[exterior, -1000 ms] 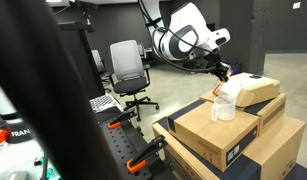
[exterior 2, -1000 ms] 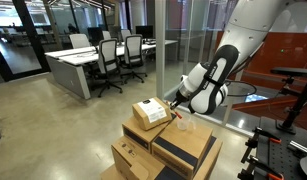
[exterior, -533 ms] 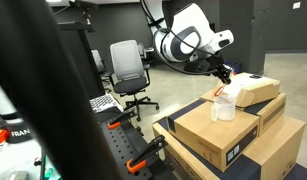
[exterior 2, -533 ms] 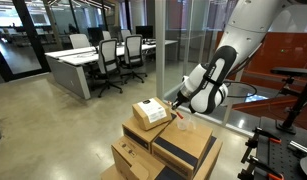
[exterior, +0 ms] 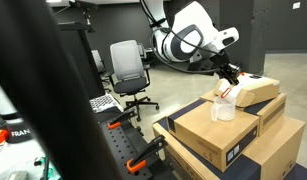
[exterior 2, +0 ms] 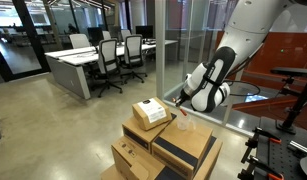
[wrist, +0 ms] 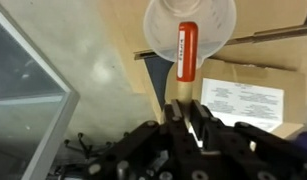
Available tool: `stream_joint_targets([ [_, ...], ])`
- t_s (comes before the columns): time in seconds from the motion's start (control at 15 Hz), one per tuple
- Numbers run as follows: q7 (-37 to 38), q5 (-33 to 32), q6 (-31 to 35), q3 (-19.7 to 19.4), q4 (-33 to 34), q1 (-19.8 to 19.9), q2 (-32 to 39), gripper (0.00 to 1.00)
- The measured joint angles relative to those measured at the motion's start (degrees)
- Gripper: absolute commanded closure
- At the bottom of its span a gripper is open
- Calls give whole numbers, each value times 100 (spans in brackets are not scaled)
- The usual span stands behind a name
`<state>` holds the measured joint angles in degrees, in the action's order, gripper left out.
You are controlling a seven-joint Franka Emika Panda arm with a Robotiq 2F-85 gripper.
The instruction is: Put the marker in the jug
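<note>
In the wrist view my gripper is shut on the marker, a short orange-red stick that points away from the jaws. Its far end lies over the round mouth of the translucent jug, seen from above. In an exterior view the gripper hangs just above the jug, which stands upright on a cardboard box, and the marker slants down toward its rim. The other exterior view shows the gripper over the stacked boxes; the jug is faint there.
A stack of cardboard boxes carries the jug, and a cream-topped box with a label lies right beside it. Orange-handled clamps sit on the dark rack in front. An office chair stands behind, a glass wall nearby.
The gripper with the marker has shifted a little sideways toward the cream-topped box, ending more directly above the jug. The jug and boxes have not moved.
</note>
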<state>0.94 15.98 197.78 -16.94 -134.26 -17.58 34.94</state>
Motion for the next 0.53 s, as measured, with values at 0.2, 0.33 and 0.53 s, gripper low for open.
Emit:
stream_joint_targets([
  [0.2, 2, 40, 0, -21, -5, -131, 15, 96],
  [0.33, 3, 61, 0, -38, -5, -198, 21, 96],
  [0.53, 3, 70, 0, -49, -5, -235, 27, 96],
])
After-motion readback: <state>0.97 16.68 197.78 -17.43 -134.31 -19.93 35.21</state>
